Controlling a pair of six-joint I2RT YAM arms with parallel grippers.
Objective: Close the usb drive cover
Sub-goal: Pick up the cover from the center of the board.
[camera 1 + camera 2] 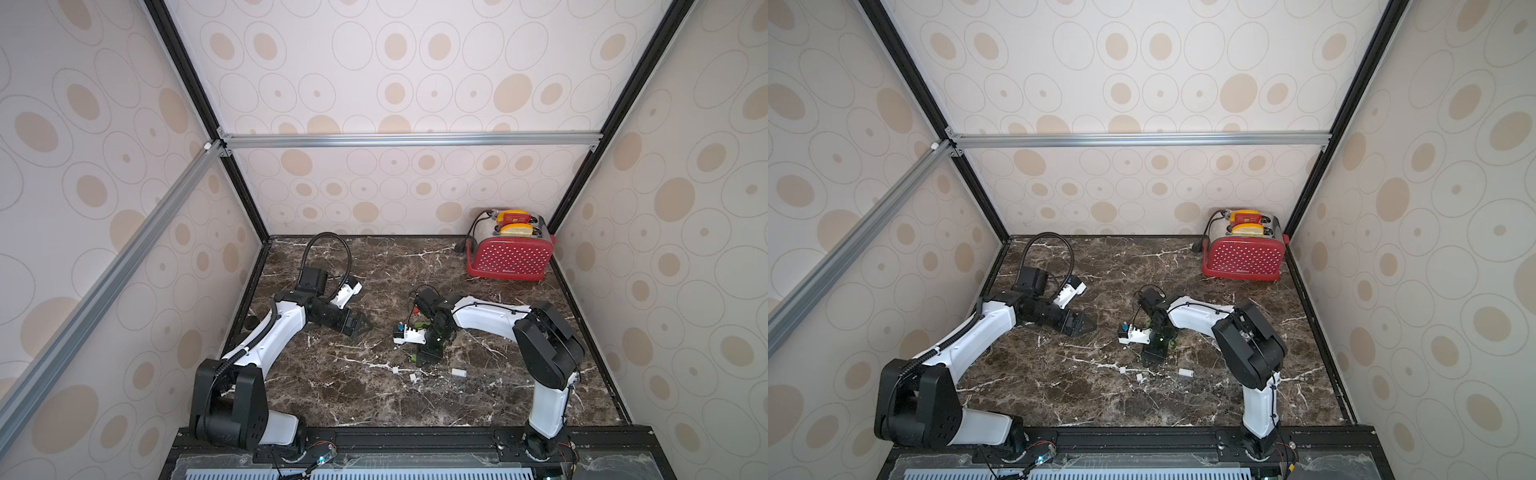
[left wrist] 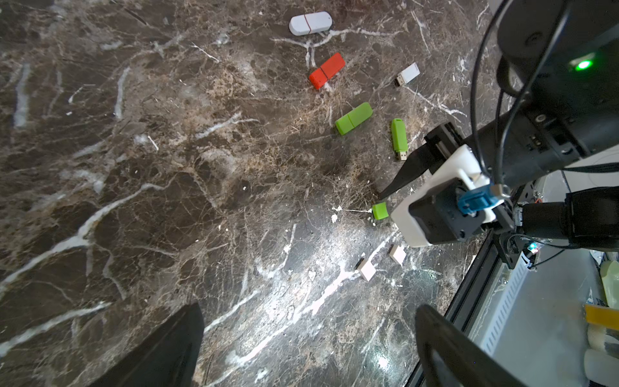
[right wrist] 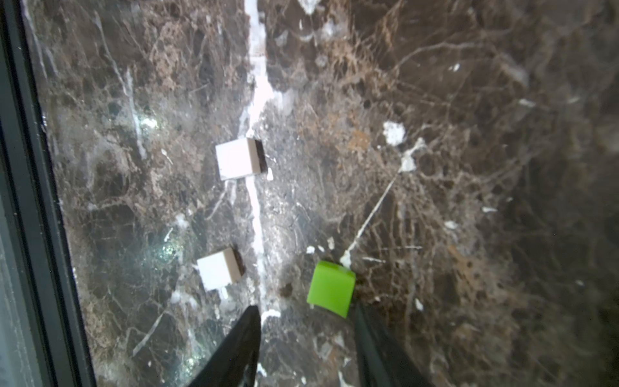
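A green usb drive (image 2: 399, 137) lies uncapped on the marble table (image 2: 167, 167), its metal plug bare. Its loose green cover (image 3: 331, 288) lies a little apart from it, also seen in the left wrist view as the green cover (image 2: 380, 211). My right gripper (image 3: 306, 311) points down at the table, open, with nothing between its fingers. The cover lies just beyond the tips, close to one fingertip (image 3: 360, 313). My left gripper (image 2: 310, 321) hovers open and empty to the left, in both top views (image 1: 361, 326) (image 1: 1086, 324).
A white uncapped drive (image 2: 408, 73) and two white caps (image 3: 237, 159) (image 3: 219, 269) lie nearby. Capped white (image 2: 310, 22), red (image 2: 326, 71) and green (image 2: 354, 118) drives lie further off. A red toaster (image 1: 509, 253) stands at the back right. The table's front rail (image 3: 30, 201) is close.
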